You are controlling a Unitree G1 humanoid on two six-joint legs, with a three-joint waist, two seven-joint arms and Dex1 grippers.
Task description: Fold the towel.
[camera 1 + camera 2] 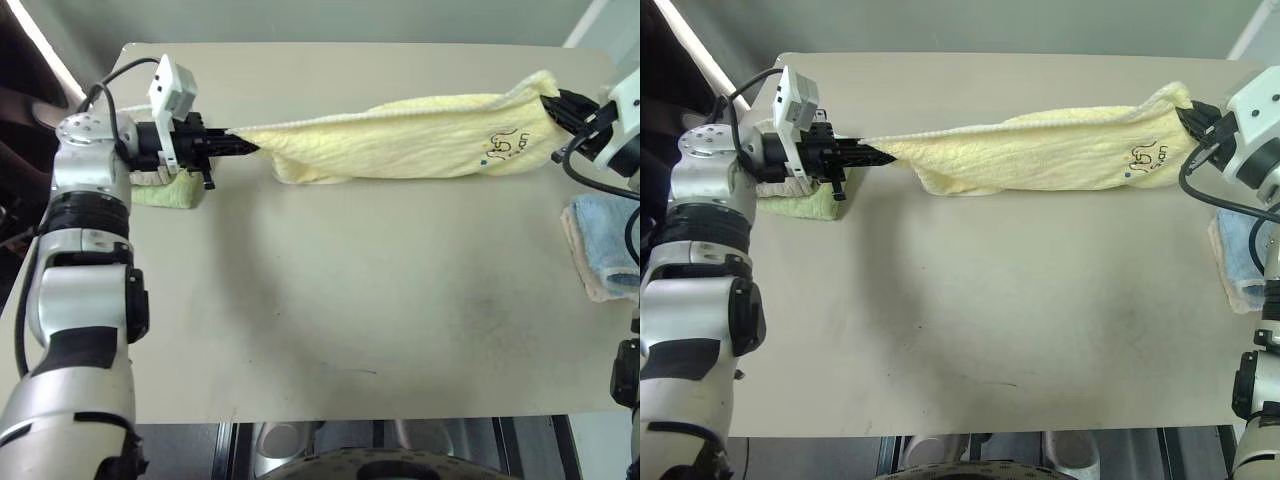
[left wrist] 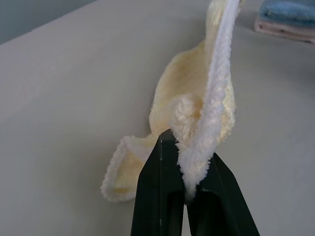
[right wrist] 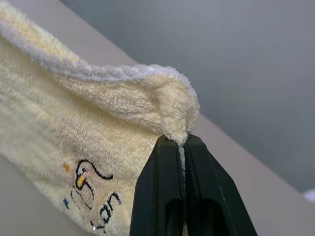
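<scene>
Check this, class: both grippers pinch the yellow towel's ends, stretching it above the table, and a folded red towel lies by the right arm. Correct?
Not quite. The folded towel by the right arm is light blue, not red, as the left eye view shows. The left gripper and right gripper do pinch the yellow towel above the table.

In the right wrist view, the right end effector (image 3: pixel 183 142) is seen with its two black fingers (image 3: pixel 160 196) pressed together, and a bunched corner of the pale yellow terry-cloth towel (image 3: pixel 88 132) is pinched between their tips. A rounded roll of cloth is formed just above the tips. The towel's whiter hemmed edge (image 3: pixel 83 71) is stretched away from the grip, and the cloth is hung below it. Dark stitched lettering (image 3: pixel 96 206) with a small blue dot (image 3: pixel 66 202) and an orange mark is shown on the towel near the fingers. The beige surface (image 3: pixel 256 182) is seen beyond, under a grey backdrop.
</scene>
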